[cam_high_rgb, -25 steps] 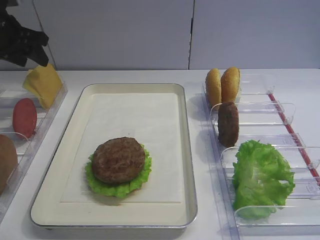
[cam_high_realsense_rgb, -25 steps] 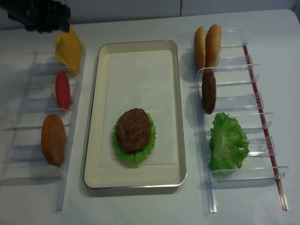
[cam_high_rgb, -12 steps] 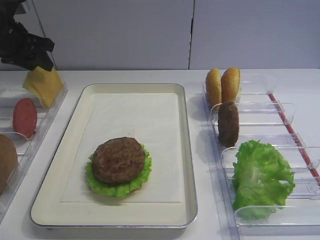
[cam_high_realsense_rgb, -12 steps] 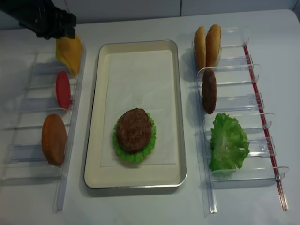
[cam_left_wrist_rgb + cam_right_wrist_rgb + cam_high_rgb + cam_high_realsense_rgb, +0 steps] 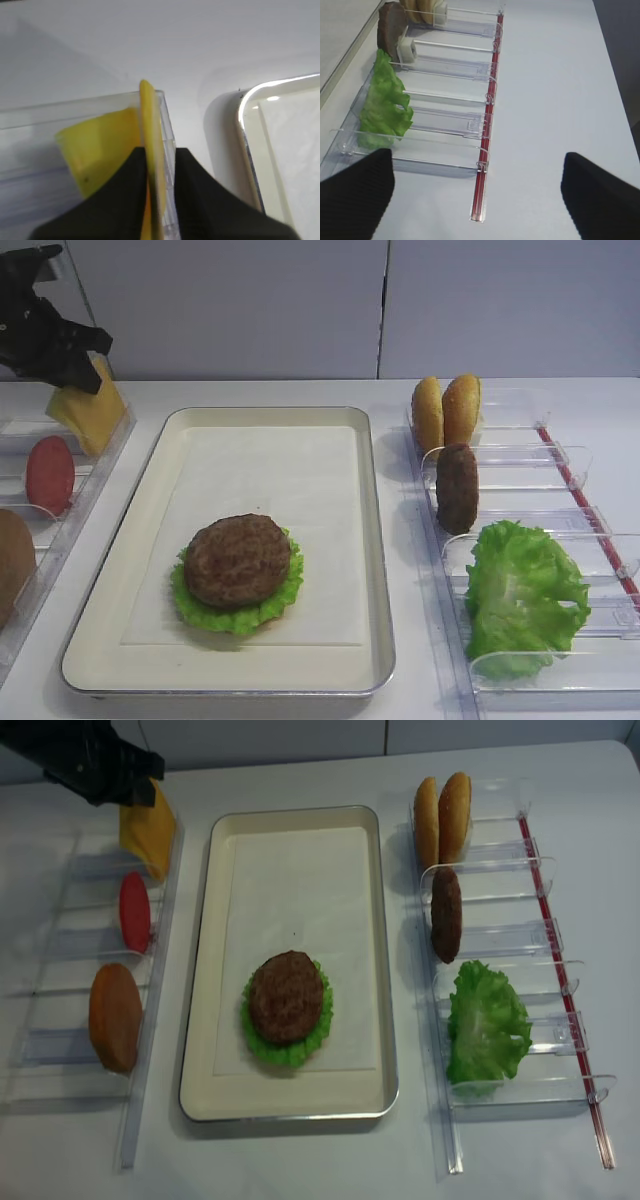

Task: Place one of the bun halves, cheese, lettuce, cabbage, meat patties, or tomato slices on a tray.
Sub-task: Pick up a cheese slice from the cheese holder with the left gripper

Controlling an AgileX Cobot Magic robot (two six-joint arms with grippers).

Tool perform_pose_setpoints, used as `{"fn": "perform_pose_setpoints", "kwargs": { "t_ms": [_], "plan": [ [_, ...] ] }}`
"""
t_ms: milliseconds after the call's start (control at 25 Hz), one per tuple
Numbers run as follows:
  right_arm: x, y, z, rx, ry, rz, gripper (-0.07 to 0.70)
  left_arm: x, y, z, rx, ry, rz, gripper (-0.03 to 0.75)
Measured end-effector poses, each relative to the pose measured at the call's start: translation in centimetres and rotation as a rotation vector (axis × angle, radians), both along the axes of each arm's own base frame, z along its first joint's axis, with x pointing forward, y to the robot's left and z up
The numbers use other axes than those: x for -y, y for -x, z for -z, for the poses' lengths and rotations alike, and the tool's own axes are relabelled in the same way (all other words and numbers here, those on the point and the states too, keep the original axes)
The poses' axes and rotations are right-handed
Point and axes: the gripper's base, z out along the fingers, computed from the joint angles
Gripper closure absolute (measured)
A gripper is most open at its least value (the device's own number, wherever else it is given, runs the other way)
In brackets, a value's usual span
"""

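Left fingers [image 5: 160,190] closing in, wrist view shows cheese [image 5: 150,125] edge-on between them

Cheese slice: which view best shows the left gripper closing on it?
Left wrist: the cheese stands edge-on between the left gripper's fingers. Both exterior high views show its yellow face, top corner hidden by the gripper. Right wrist misses it.

One exterior view looks low across the worktop [image 5: 400,395] from its front edge toward the back wall; the other looks steeply down. Both share the tray [image 5: 375,540] and the side holders. The left wrist camera sits close over the cheese [image 5: 150,130]; the right wrist one looks along the lettuce [image 5: 382,107] holder
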Motion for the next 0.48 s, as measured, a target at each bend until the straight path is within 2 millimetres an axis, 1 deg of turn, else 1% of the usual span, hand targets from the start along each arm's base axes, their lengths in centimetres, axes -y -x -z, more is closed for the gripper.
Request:
{"fn": "perform_pose_setpoints", "kwargs": {
  "t_ms": [80,160,200,280,480],
  "plan": [
    [0.0,0.0,0.0,0.000,0.000,0.000,-0.062,0.0,-0.1,0.7,-0.019,0.001,0.003,0.603],
    [0.0,0.0,0.0,0.000,0.000,0.000,-0.062,0.0,-0.2,0.8,-0.020,0.001,0.002,0.693],
    [0.0,0.0,0.0,0.000,0.000,0.000,-0.062,0.0,-0.2,0.8,-0.018,0.001,0.002,0.705],
    [0.0,0.0,0.0,0.000,0.000,0.000,-0.062,0.0,-0.3,0.7,-0.014,0.000,0.002,0.705],
    [0.0,0.0,0.0,0.000,0.000,0.000,-0.062,0.1,-0.3,-0.3,-0.009,0.005,0.013,0.705]
  ]
}}
